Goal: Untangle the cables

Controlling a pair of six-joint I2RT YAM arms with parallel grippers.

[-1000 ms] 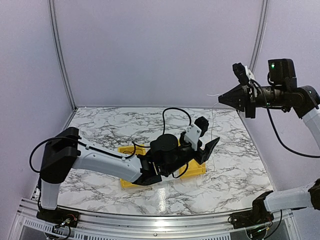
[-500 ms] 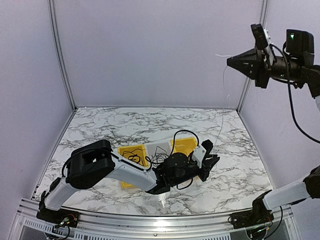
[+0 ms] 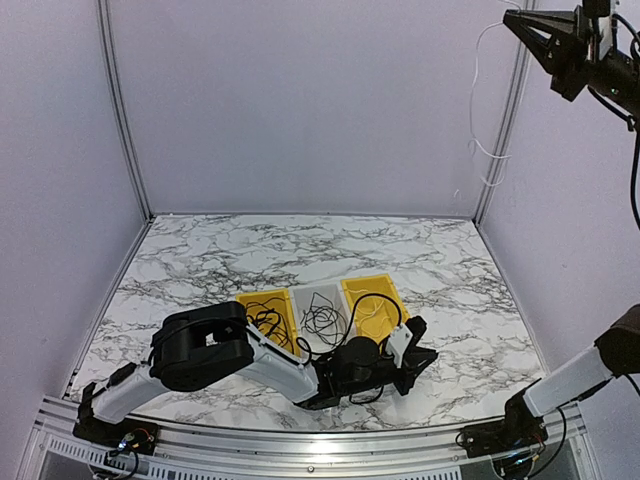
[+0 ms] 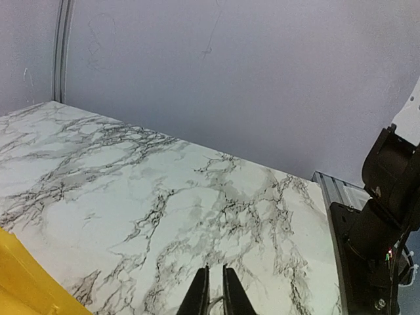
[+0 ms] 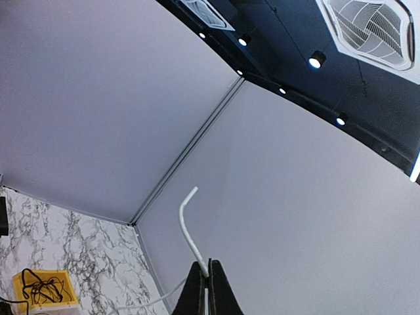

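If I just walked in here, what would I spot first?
The right gripper, raised high in the top right corner, pinches a thin pale white cable that dangles in the air. Below, the left arm lies low across the marbled table, beside a row of yellow and grey bins holding thin black cables.

Pale cable [image 3: 473,100] dangles high at right, apparently clear of black cables [image 3: 263,318] coiled in two bins [image 3: 262,294]

No legible text, label, number or sign anywhere.
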